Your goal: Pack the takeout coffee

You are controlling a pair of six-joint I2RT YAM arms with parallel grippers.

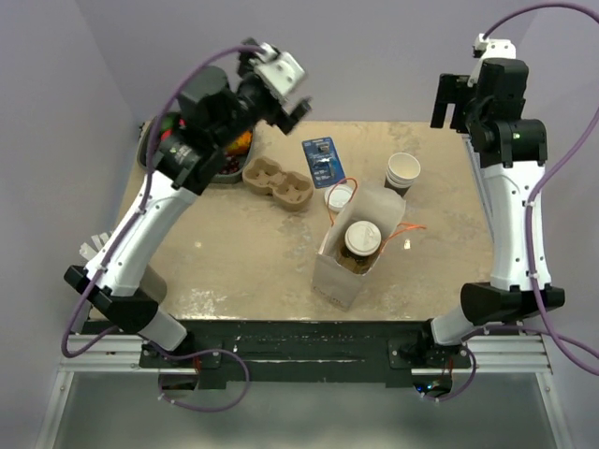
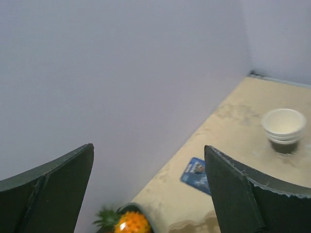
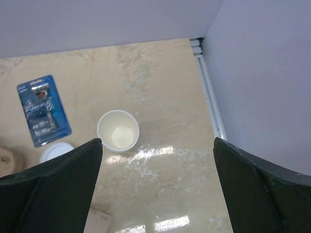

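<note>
1. Counter: beige, mottled; carries every item below.

2. Bag: white paper, upright, mouth open, centre of counter; orange handles trail off to its right.

3. Coffee: upright inside the bag, top visible through the mouth. Judged packed.

4. Spare lid: white, flat on the counter, just beyond the bag.

5. Carrier: moulded pulp, empty, left of the lid.

6. Cup stack: lidless, nested, right of the lid.

7. Blue pack: flat, beyond the carrier and lid.

8. Fruit bowl: far left edge, partly under the left arm.

9. Left end effector: high over the back middle, fingers wide, nothing between them; its own camera sees mostly wall.

10. Right end effector: high at far right, fingers wide, empty, looking down on the cup stack.

Handling note: the step appears to be clearing away from the filled bag. Keep both arms high and well apart from the bag. Avoid the trailing handles, since a snag could tip the bag and cup. Leave the spare lid and stack alone.
</note>
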